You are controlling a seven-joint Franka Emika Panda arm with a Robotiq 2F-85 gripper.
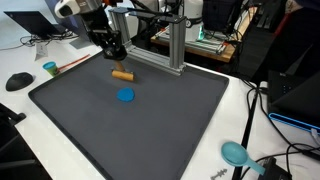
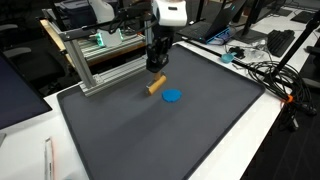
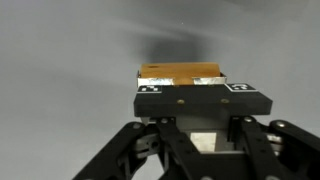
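End effector [image 2: 157,67] above wooden roller [image 2: 155,87], blue disc [image 2: 173,97] near

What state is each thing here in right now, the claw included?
Gripper: shut on the roller, raised well over the mat.
Roller: gripped at the fingertips, lifted off the mat.
Disc: flat on the mat, apart from the roller.
Cup: upright, beside the mat.

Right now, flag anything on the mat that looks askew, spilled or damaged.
Nothing stands out. The wooden roller sits slanted at the tips of the pincer, the blue disc lies flat beside it on the grey mat, and no spill or damage shows.
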